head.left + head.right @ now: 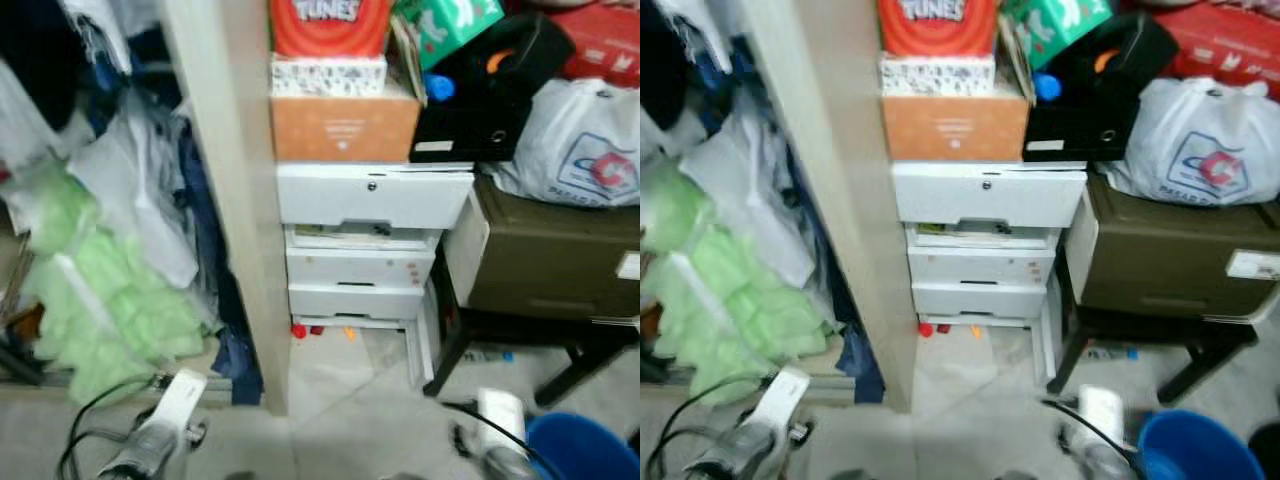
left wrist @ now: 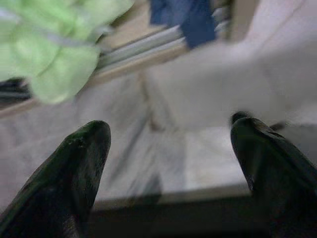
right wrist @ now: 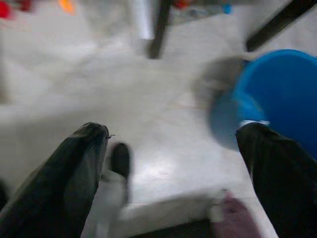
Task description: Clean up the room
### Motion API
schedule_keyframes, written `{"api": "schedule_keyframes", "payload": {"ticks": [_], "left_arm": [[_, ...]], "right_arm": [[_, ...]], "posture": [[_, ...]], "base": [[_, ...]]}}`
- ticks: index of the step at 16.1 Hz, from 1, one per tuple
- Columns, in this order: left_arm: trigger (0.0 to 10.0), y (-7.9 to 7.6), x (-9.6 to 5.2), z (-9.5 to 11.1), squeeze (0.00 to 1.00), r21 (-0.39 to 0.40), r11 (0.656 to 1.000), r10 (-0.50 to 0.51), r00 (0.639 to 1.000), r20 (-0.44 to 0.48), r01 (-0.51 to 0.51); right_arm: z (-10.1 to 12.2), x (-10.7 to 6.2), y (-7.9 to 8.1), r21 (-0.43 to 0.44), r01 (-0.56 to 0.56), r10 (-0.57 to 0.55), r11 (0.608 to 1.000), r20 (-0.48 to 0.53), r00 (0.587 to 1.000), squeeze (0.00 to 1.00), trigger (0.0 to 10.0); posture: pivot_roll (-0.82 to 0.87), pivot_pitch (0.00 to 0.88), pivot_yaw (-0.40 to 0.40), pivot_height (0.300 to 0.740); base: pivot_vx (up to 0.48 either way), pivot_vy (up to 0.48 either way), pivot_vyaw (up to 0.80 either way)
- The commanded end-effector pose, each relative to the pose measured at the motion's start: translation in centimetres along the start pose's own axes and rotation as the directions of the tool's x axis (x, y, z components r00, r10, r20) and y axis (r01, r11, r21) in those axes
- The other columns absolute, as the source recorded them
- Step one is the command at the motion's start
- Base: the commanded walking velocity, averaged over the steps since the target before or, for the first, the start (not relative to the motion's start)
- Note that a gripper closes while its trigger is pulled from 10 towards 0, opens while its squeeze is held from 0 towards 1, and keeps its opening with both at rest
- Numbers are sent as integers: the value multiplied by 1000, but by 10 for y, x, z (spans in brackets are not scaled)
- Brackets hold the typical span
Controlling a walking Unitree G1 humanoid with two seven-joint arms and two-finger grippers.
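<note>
- Both jaws gape with nothing between them: left gripper (image 2: 171, 148) over bare floor (image 2: 163, 158), right gripper (image 3: 173, 163) just short of the blue bucket (image 3: 277, 94).
- I judge we're between pickups; whether tidying is early or late I can't tell.
- Small red and orange bits (image 1: 300, 330) lie well ahead of both jaws, under the white drawers (image 1: 370, 240).
- Bucket's inside is out of sight; the middle drawer stands ajar with papers showing.
- Green cloth (image 1: 100, 300) is heaped beyond the left jaws.

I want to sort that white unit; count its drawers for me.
3 visible on the white drawer unit: top drawer with a lock, middle drawer, bottom drawer. None seems hidden.
</note>
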State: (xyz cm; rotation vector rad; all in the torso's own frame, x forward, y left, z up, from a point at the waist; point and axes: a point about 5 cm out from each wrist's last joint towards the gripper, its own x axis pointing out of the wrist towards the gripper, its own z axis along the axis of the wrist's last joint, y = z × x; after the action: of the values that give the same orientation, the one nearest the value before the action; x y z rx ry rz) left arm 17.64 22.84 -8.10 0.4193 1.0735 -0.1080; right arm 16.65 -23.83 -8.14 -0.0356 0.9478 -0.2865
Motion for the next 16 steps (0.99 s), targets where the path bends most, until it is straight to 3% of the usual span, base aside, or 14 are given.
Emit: {"api": "schedule_keyframes", "payload": {"ticks": [1, 8, 16], "left_arm": [[10000, -5, 1, 11, 0, 10, 1000, -3, 1000, 26, 3], [10000, -13, 2, 10, 0, 5, 1000, -11, 1000, 24, 11], [10000, -10, 2, 12, 0, -1, 1000, -12, 999, 30, 12]], "right_arm": [[-2, 0, -13, -14, 36, -36, 999, -4, 999, 0, 10000], [-3, -1, -12, -75, 28, -27, 997, 4, 1000, 0, 10000], [-3, -1, -11, -108, 25, -25, 994, 4, 1000, 0, 10000]], "posture": [[-38, 0, 26, 740], [-42, 0, 25, 740], [-47, 0, 28, 740]], "base": [[0, 480, 0], [0, 473, 0], [259, 405, 0]]}}
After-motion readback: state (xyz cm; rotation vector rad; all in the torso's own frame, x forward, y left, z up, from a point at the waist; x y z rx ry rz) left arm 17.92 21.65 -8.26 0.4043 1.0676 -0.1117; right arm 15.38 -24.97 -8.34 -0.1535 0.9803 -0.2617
